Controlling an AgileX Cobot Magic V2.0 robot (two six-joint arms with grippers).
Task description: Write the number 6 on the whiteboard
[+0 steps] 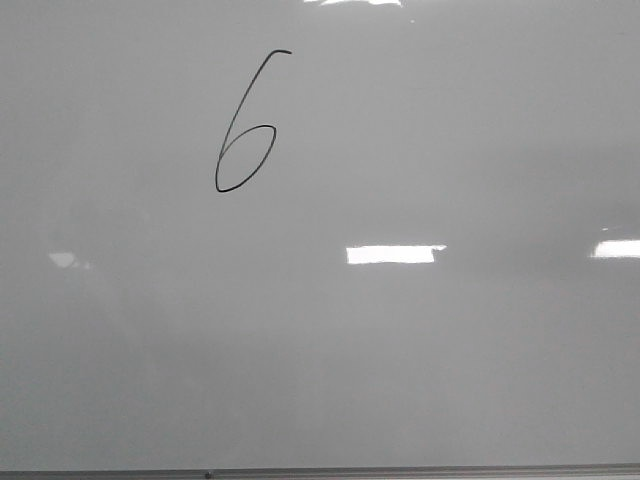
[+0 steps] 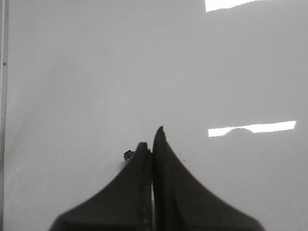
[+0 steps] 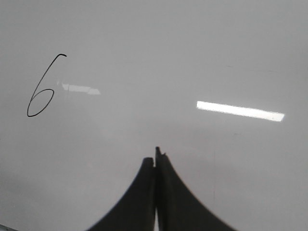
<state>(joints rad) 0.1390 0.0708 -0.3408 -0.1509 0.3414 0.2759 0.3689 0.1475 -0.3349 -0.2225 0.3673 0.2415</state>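
A thin black slanted number 6 [image 1: 245, 130] is drawn on the upper left part of the glossy whiteboard [image 1: 420, 350]. It also shows in the right wrist view [image 3: 42, 91], well off to one side of my right gripper [image 3: 155, 156]. That gripper is shut, its jaws pressed together over bare board [image 3: 231, 57]. My left gripper [image 2: 153, 137] is shut too, over bare board [image 2: 86, 72], with a small dark speck [image 2: 128, 155] beside one fingertip. Neither gripper shows in the front view. No marker is visible.
The board's thin grey frame edge runs along the bottom of the front view [image 1: 300, 472] and along one side of the left wrist view [image 2: 4, 96]. Bright white light reflections [image 1: 392, 254] lie on the board.
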